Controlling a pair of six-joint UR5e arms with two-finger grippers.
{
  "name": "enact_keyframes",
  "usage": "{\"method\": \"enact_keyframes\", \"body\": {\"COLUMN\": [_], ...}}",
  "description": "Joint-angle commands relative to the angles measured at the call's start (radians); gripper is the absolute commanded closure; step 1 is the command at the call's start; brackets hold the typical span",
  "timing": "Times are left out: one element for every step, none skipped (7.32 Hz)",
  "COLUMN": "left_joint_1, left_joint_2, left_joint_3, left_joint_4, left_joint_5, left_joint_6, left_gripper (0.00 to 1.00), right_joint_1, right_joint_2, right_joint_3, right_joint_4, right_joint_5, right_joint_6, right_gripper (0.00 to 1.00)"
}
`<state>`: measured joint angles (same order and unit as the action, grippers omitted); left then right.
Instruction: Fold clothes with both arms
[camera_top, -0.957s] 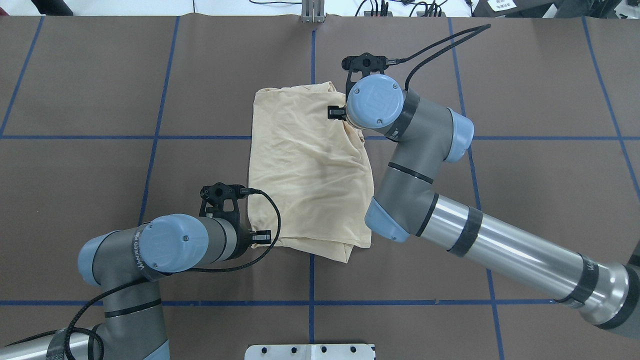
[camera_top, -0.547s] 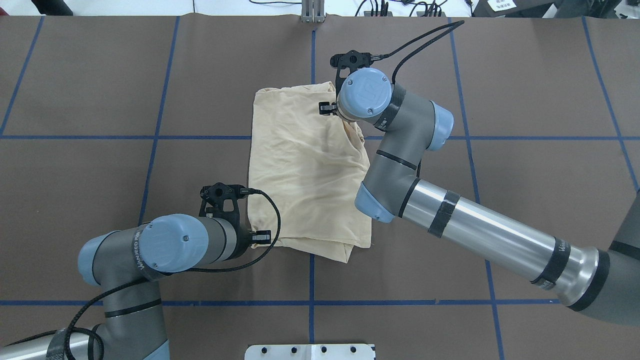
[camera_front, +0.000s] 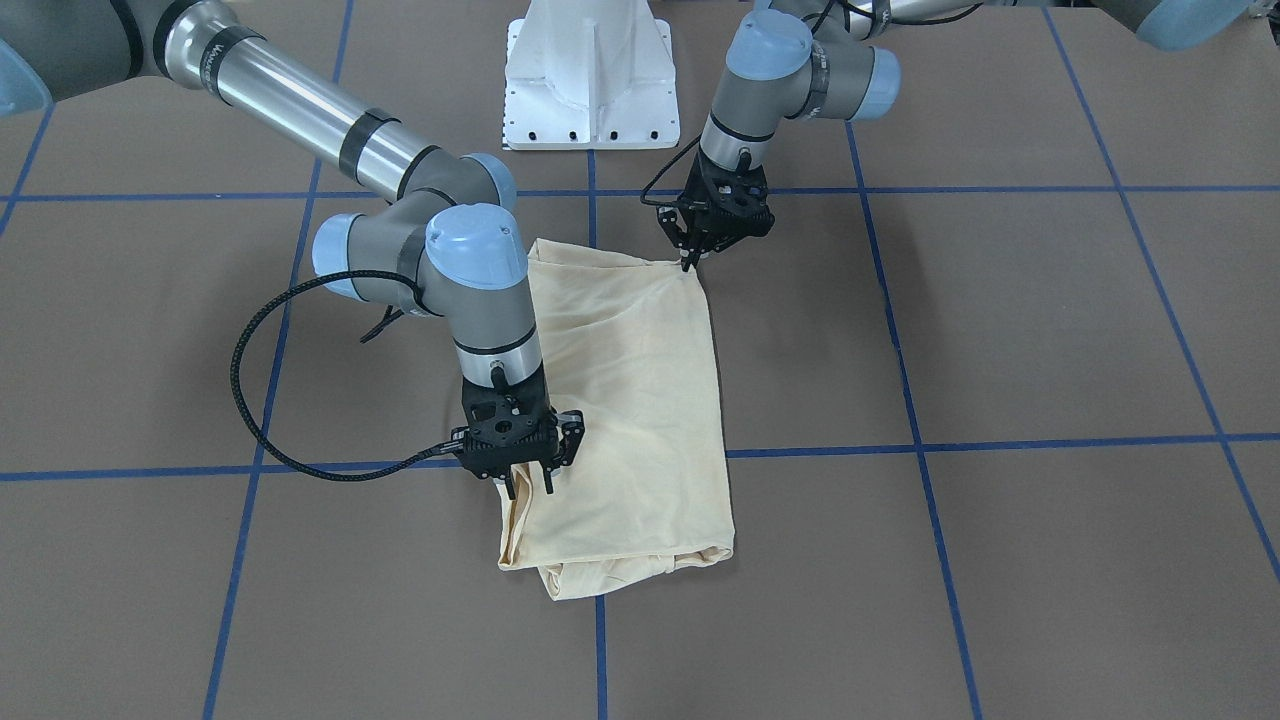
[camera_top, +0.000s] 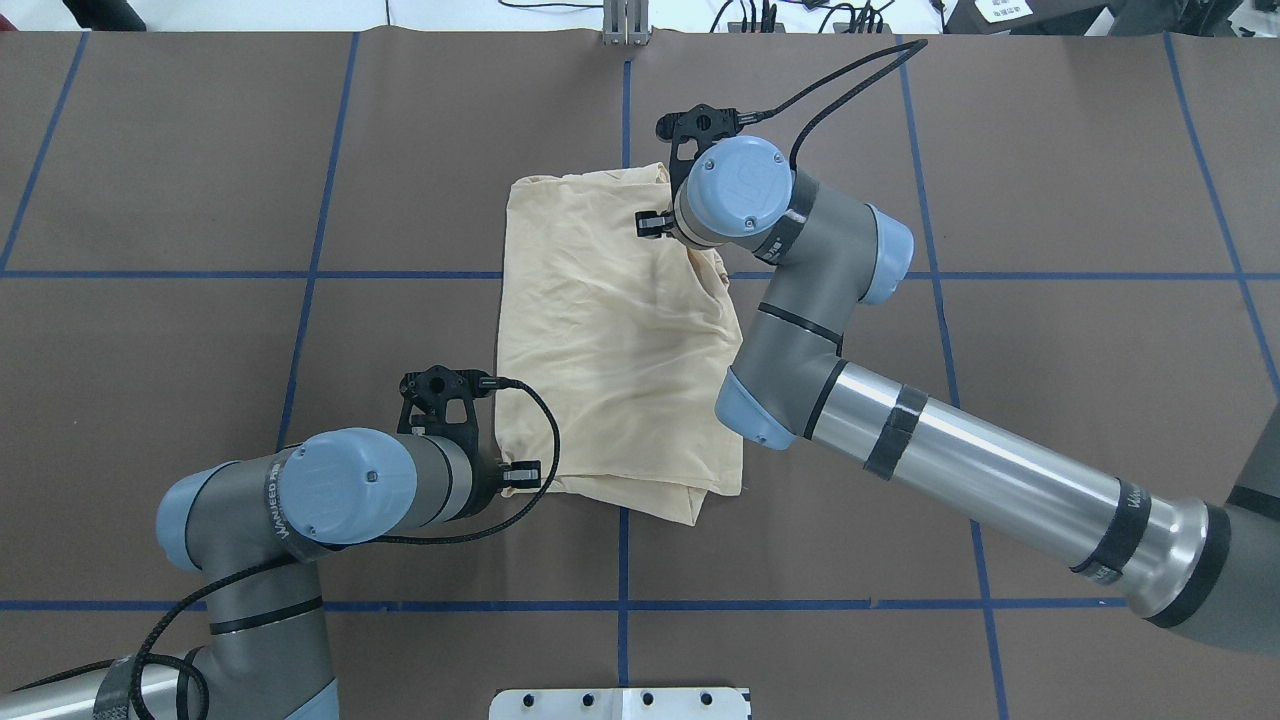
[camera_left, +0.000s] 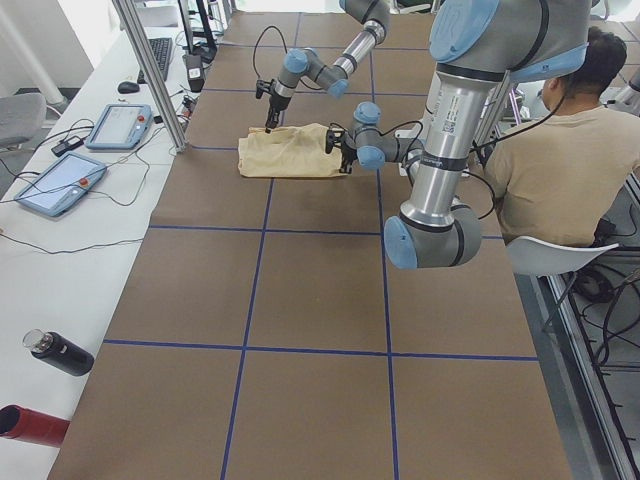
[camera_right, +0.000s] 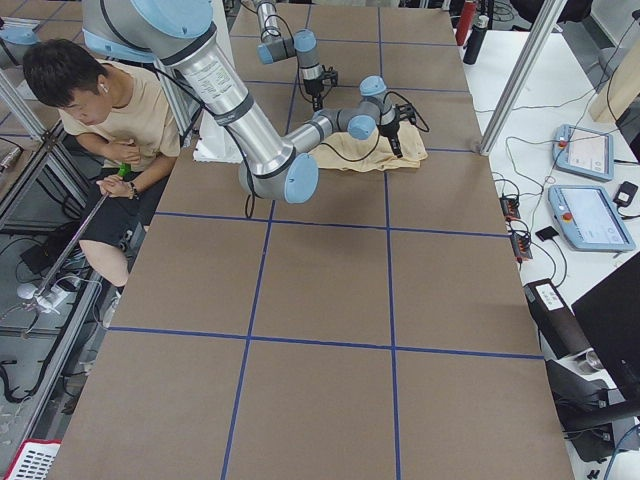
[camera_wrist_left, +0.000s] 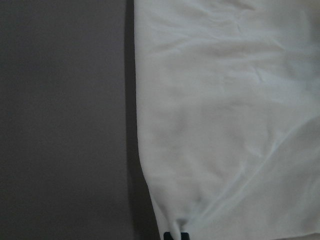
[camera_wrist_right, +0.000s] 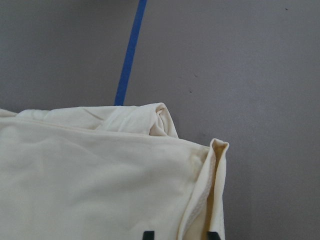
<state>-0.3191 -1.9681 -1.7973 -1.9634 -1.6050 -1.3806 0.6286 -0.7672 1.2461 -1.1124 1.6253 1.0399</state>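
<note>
Left claw (camera_front: 691, 263): tips drawn together at the shirt's (camera_front: 630, 400) corner nearest the robot on its left. Fabric gathered toward them in the wrist view, so nipped shut on a pinch of cloth by the look of it. Right claw (camera_front: 530, 488): parted, fingertips (camera_wrist_right: 148, 234) set either side of the doubled side edge toward the far end, low on it but not closed.

Lies folded into a rough rectangle mid-tabletop (camera_front: 1000, 330), across a blue tape line (camera_front: 900, 447), print out of sight.

Looks thin, limp and light. No stiffness to carry a fold. Likely to sag and drag between two holds, and to shed its under-layers if caught by the top ply alone.

Best taken at the corners, biting through every layer of the stacked edge. Worth keeping both ends level and lifting low, given a stretchy knit apt to slide and wrinkle.
</note>
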Motion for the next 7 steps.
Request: {"method": "enact_keyframes", "body": {"left_joint_1": [0.0, 0.0, 0.0, 0.0, 0.0, 0.0, 0.0], "left_joint_2": [-0.001, 0.0, -0.001, 0.0, -0.001, 0.0, 0.0], "left_joint_3": [0.002, 0.002, 0.001, 0.002, 0.002, 0.002, 0.002], "left_joint_4": [-0.002, -0.002, -0.002, -0.003, -0.003, -0.005, -0.005], "left_joint_5": [0.0, 0.0, 0.0, 0.0, -0.001, -0.001, -0.001], "left_joint_6": [0.0, 0.0, 0.0, 0.002, 0.002, 0.002, 0.002], "left_gripper": [1.0, 1.0, 1.0, 1.0, 1.0, 1.0, 1.0], "right_joint_1": [-0.006, -0.004, -0.006, -0.007, -0.012, -0.02, -0.023], "right_joint_2": [-0.046, -0.044, -0.041, -0.035, -0.037, -0.04, -0.043], "right_joint_3": [0.049, 0.043, 0.038, 0.027, 0.023, 0.023, 0.023], "right_joint_4": [-0.001, -0.001, -0.001, -0.001, -0.001, -0.001, -0.001], "right_joint_5": [0.018, 0.018, 0.018, 0.019, 0.019, 0.018, 0.016], "right_joint_6": [-0.053, -0.108, -0.113, -0.124, -0.132, -0.133, -0.15], "right_gripper": [0.6, 0.6, 0.6, 0.6, 0.6, 0.61, 0.72]}}
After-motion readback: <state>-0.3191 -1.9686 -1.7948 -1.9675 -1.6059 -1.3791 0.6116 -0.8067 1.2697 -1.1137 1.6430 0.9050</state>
